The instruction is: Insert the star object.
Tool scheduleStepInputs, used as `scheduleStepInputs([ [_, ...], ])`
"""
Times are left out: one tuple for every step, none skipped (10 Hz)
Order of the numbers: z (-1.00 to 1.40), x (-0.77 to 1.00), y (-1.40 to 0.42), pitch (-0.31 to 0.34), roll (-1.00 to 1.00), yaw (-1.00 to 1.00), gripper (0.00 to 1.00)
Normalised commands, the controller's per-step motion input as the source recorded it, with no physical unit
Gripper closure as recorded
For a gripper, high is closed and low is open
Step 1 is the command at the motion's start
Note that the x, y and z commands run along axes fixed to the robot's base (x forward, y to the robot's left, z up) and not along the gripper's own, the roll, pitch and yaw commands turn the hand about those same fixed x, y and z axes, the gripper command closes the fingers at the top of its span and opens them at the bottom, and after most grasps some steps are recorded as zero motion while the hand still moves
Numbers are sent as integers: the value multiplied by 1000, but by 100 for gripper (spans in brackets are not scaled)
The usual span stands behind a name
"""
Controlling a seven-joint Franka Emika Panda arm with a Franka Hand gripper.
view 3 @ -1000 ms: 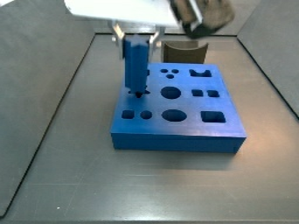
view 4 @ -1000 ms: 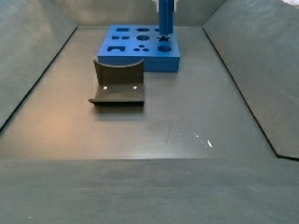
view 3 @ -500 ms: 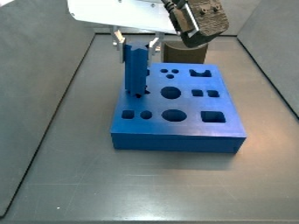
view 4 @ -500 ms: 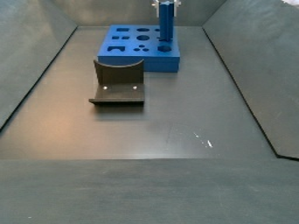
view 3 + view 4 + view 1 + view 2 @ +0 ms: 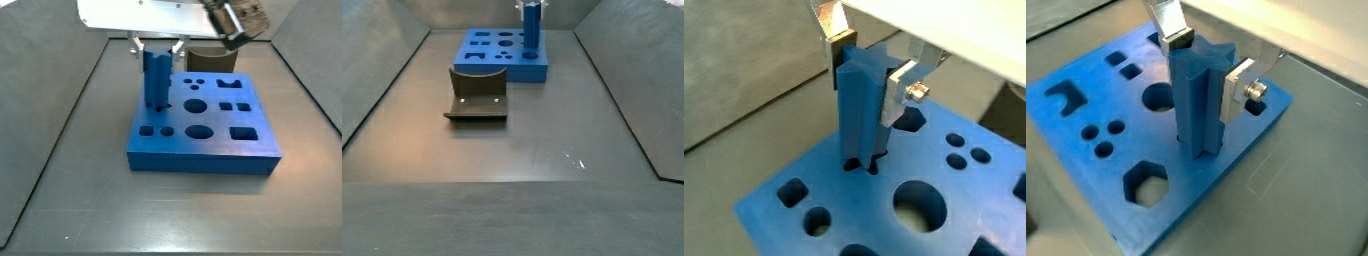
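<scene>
The star object (image 5: pixel 156 80) is a tall blue peg standing upright on the wide blue block (image 5: pixel 201 155), at the middle of the block's left side. My gripper (image 5: pixel 156 46) is above the block and shut on the peg's upper part. In both wrist views the silver fingers (image 5: pixel 898 85) (image 5: pixel 1237 88) press on opposite sides of the peg (image 5: pixel 858 115) (image 5: pixel 1197 105). Its lower end is just over the star-shaped hole of the block (image 5: pixel 871 215) (image 5: pixel 1200 182). In a side view the peg (image 5: pixel 532 28) stands at the middle of the block's (image 5: pixel 523 72) right side, with the gripper (image 5: pixel 531 4) at the frame's top edge.
The block has several other shaped holes, round, square and hexagonal. The dark fixture (image 5: pixel 476 95) stands on the floor beside the block; it also shows behind the block (image 5: pixel 210 55). Grey walls enclose the floor on the sides.
The gripper and the peg have come down a little, and the peg's lower end has reached the star hole. The block and fixture have not moved.
</scene>
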Motion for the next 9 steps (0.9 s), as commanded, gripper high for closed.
scheduleStepInputs([
  [-409,157,-71,0,133,580,100],
  [-506,186,-63,0,39,400,100],
  [-551,137,-34,0,0,360,100],
  [-560,0,-23,-66,31,474,100],
  [-577,-77,0,-116,81,591,100],
  [-583,-43,0,-111,74,566,100],
  [-597,-40,0,-104,36,431,100],
  [-717,-137,0,-141,0,417,100],
  [-746,-183,0,-150,-20,349,100],
])
